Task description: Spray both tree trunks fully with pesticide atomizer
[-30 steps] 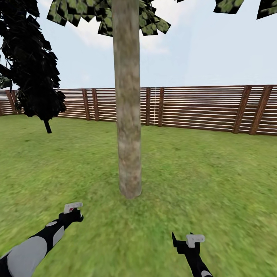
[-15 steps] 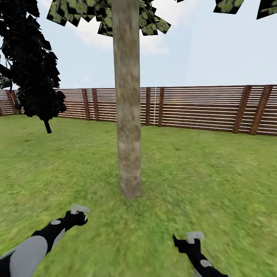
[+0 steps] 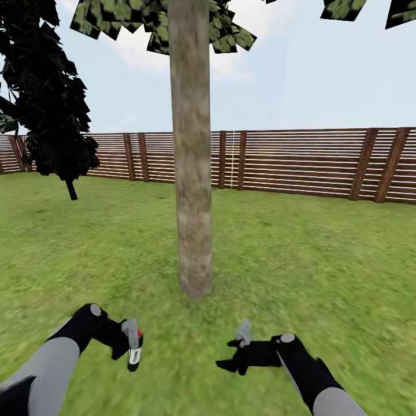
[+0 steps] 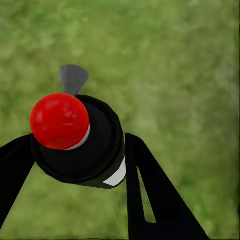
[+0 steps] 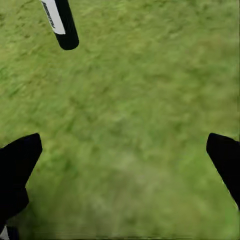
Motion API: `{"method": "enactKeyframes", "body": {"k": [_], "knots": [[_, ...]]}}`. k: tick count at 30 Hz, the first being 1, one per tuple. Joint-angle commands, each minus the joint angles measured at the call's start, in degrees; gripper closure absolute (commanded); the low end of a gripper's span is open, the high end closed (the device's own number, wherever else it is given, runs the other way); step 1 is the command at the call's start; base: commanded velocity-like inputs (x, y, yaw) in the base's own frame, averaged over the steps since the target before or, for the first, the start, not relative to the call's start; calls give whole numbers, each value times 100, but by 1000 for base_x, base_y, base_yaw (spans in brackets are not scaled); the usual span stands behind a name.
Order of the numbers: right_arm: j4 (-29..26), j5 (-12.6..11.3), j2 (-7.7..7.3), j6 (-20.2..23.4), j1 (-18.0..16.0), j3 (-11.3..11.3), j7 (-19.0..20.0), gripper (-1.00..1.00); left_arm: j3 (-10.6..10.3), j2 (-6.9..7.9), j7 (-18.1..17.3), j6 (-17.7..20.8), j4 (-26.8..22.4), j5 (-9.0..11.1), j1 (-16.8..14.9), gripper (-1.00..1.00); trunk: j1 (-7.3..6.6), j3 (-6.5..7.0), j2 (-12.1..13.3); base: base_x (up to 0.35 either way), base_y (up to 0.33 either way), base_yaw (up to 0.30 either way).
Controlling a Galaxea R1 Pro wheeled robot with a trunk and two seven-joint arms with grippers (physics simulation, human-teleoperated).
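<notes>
1. My left gripper [image 3: 132,346] was clamped around the atomizer [image 3: 134,353], low over the grass [image 3: 323,260] and a little to the left of the trunk [image 3: 191,173].
2. From my left wrist, the bottle [image 4: 87,145] sat between the two black fingers [image 4: 150,190], its red cap [image 4: 60,121] facing the camera and a strip of white label at its edge.
3. In the head view the bottle hung nearly upright from the gripper, red at the top, white label lower down.
4. My right gripper [image 3: 234,355] held nothing, its fingers spread wide apart; from that wrist they [image 5: 20,165] framed bare lawn.
5. The same wrist view caught the bottle's dark lower end [image 5: 62,22], well apart from my right fingers.
6. The trunk stood straight ahead, near both arms and touched by neither.
7. A dark leafy tree [image 3: 49,98] stood far left, before the slat fence [image 3: 300,162].
</notes>
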Motion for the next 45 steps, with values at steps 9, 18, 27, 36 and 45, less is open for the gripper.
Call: {"method": "enactKeyframes", "body": {"k": [9,18,27,36,45], "knots": [[-806,10,11,125,-1,550,639,100,-1328,-733,-49,1,14,-192,-2,100,0,0,0,0,0,0],[-2184,10,54,1402,-1,827,734,100,-1367,-985,-49,-106,9,-193,-2,100,0,0,0,0,0,0],[-2312,30,46,1615,-1,880,734,100,-1360,-988,-56,-817,15,-155,-2,100,0,0,0,0,0,0],[-2312,36,41,1615,-1,874,734,100,-1336,-984,-255,-1323,44,-115,3,100,0,0,0,0,0,0],[-2304,36,33,1615,-1,863,726,100,-1339,-1263,-424,-1327,31,-114,1,100,0,0,0,0,0,0]]}}
